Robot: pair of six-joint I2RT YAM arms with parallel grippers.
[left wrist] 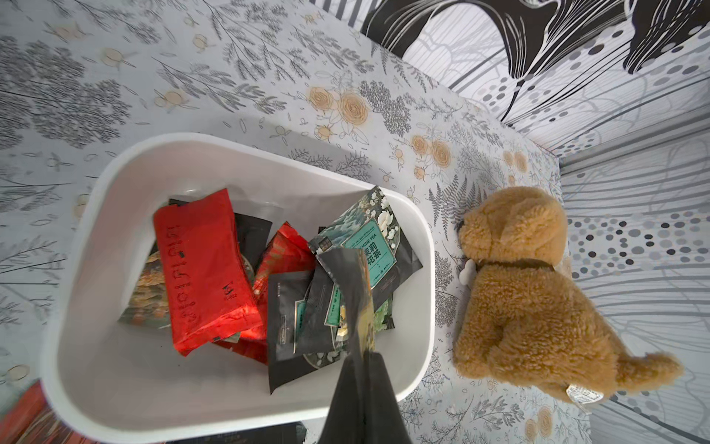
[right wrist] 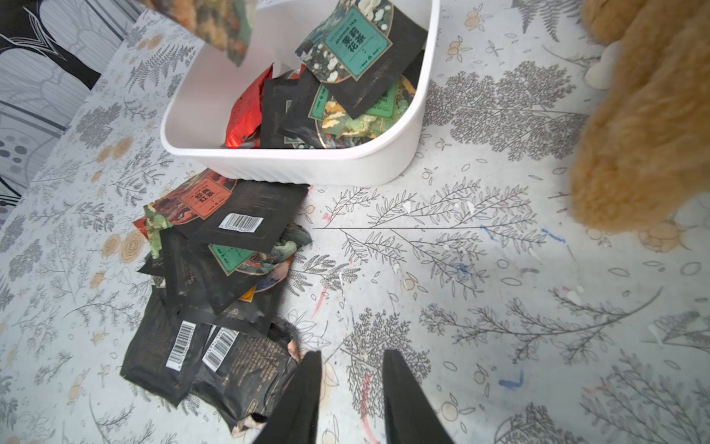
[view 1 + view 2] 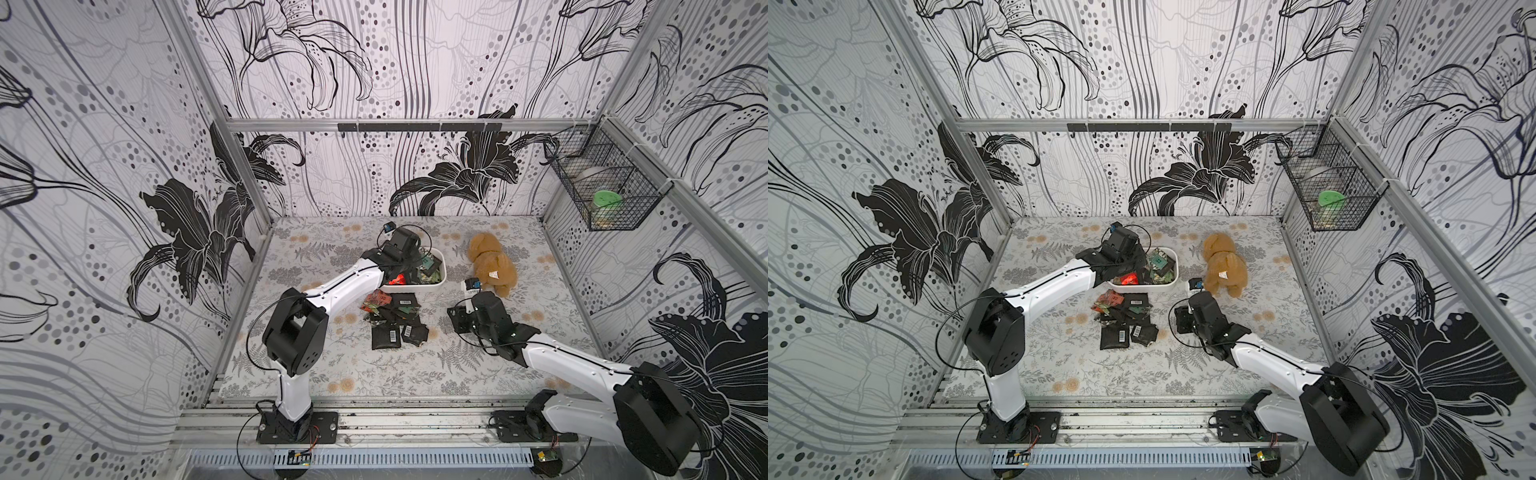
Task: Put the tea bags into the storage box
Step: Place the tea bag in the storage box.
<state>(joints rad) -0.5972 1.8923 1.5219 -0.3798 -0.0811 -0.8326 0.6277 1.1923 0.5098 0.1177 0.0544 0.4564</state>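
Left gripper (image 1: 363, 357) clenched on a dark sachet (image 1: 351, 284) over the white storage box (image 3: 441, 272), more sachets (image 1: 203, 269) lying inside, right gripper (image 2: 351, 355) with jaws apart and empty just right of the loose tea bags (image 3: 395, 326) heaped nearer than the box, plush dog (image 3: 492, 262) further right.

One tea bag (image 2: 357, 50) in the storage box (image 2: 307, 169) reads "JASMINE TEA 茉莉花茶".

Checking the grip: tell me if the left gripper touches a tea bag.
Touching. Left wrist view shows the left gripper shut on a tea bag over the box.
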